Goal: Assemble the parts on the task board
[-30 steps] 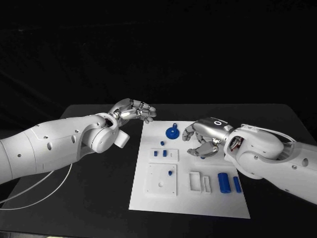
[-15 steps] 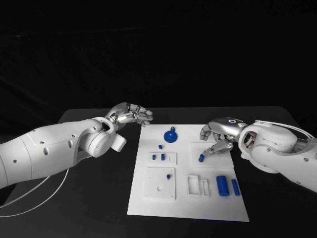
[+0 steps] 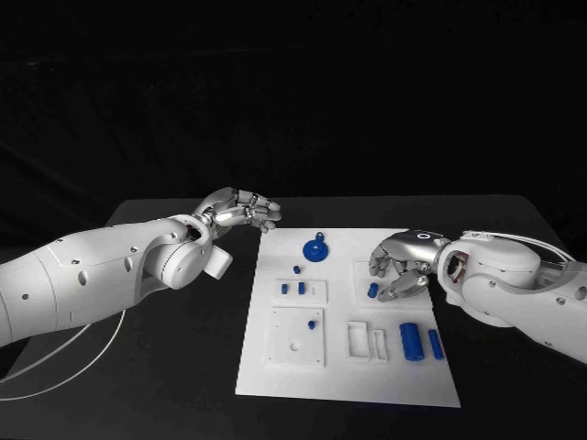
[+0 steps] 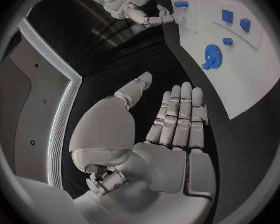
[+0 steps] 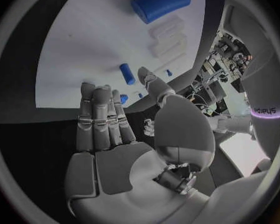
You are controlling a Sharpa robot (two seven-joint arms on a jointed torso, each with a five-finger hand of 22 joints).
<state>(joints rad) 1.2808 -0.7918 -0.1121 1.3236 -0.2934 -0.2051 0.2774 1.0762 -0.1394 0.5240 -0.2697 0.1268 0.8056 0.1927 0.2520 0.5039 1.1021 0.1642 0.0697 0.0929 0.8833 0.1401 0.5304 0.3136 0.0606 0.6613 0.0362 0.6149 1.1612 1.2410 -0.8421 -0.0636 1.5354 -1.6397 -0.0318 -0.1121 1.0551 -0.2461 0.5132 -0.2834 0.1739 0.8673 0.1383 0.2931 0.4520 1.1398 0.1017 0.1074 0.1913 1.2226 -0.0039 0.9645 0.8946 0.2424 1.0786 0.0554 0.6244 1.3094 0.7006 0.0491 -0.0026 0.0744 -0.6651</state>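
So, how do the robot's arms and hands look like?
Both arms are smooth white shells. The left arm trails a thin white cable; the right arm has a white cable loop. The left hand and right hand are silver metal with segmented fingers.

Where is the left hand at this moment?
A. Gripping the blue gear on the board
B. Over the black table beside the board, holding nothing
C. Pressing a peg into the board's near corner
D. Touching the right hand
B. The left hand hangs over the black table off the task board's far left corner, nothing in it; the blue gear lies untouched.
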